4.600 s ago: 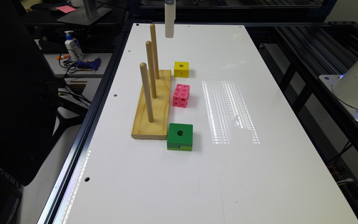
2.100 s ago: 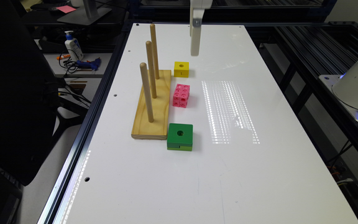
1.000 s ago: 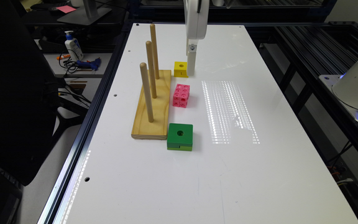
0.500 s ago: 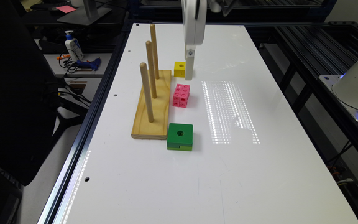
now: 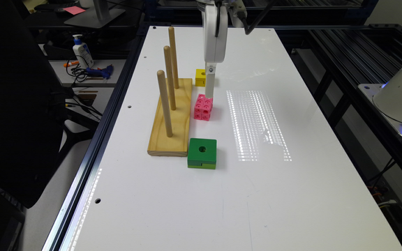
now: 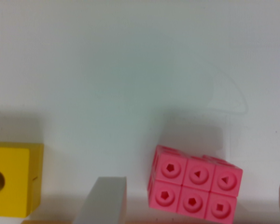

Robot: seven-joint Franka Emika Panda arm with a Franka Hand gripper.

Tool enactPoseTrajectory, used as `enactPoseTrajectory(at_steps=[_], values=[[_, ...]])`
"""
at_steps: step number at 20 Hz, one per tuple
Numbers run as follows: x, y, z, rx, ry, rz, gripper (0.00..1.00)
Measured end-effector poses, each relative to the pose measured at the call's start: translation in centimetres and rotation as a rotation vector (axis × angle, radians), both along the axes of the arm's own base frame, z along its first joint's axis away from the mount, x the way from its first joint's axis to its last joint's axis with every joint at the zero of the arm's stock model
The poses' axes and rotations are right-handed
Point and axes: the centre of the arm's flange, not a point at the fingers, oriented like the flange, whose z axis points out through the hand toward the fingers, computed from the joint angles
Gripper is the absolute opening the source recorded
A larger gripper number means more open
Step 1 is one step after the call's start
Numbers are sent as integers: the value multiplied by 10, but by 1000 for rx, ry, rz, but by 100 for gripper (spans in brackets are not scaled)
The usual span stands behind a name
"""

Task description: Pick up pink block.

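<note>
White desk (image 5: 291, 195), long, with dark rails on both sides. The gripper (image 5: 209, 91) hangs straight down from the white wrist housing; its tip sits just above the far edge of the pink block (image 5: 203, 107). I cannot tell whether they touch.

In the wrist view 1 pale finger (image 6: 101, 201) stands between the yellow block (image 6: 11, 179) and the pink block (image 6: 193, 189), apart from both. A sliver of something pale shows at the frame edge beyond the pink block, so the jaws appear spread wide with the pink block between them, nothing gripped.

The pink block rests flat on the desk near the middle of its width, toward the far half. It is made of snap-together cubes with round holes; 3 by 2 cubes show on the face toward the wrist camera. It lies just beside the wooden base (image 5: 171, 118), not touching.

The base carries 3 upright pegs (image 5: 165, 103) in a line running toward the far edge.

The yellow block (image 5: 200, 77), with 1 hole, sits beyond the pink block, close to the base's far corner and partly behind the gripper.

The green block (image 5: 202, 153), larger, with a hole on top, sits at the base's near corner, toward the near edge, well apart from the pink block.
</note>
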Motion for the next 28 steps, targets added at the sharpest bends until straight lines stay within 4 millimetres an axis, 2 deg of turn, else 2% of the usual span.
enactPoseTrajectory(at_steps=[4, 7, 15, 28], values=[[1, 0, -29, 4, -4, -1, 100], [5, 5, -40, 8, -15, 2, 100], [21, 18, -36, 19, -38, 7, 100], [20, 9, -37, 17, -34, -6, 100]])
